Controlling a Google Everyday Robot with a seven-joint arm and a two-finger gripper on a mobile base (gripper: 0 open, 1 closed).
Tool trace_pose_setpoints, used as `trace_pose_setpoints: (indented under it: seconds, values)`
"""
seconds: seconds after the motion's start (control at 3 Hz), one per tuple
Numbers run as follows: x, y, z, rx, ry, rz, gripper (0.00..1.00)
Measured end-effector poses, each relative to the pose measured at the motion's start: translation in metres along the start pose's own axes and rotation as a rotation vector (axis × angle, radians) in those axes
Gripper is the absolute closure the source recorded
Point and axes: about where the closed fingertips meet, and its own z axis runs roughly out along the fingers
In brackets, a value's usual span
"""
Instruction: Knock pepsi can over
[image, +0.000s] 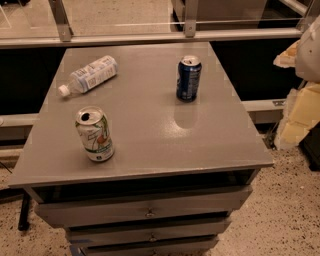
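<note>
The pepsi can (188, 78) is dark blue with a silver top. It stands upright at the back right of the grey table top (150, 135). My gripper (299, 100) shows as white and cream parts at the right edge of the view. It is beyond the table's right side, well to the right of the can and not touching it.
A white-and-green 7UP can (94, 134) stands upright at the front left. A clear plastic bottle with a white cap (88, 75) lies on its side at the back left. Drawers (150, 212) sit below the top. A glass railing (150, 30) runs behind the table.
</note>
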Motion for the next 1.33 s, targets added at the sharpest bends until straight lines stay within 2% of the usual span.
trace_pose_setpoints:
  seconds: [0.33,0.67,1.0,1.33]
  values:
    - [-0.003,-0.001,0.002,0.007,-0.011,0.004,0.00]
    - [-0.016,-0.011,0.021,0.022,-0.066,0.004,0.00]
    - [-0.034,-0.038,0.061,0.040,-0.159,0.034,0.00]
    - [-0.048,-0.065,0.097,0.050,-0.248,0.092,0.00]
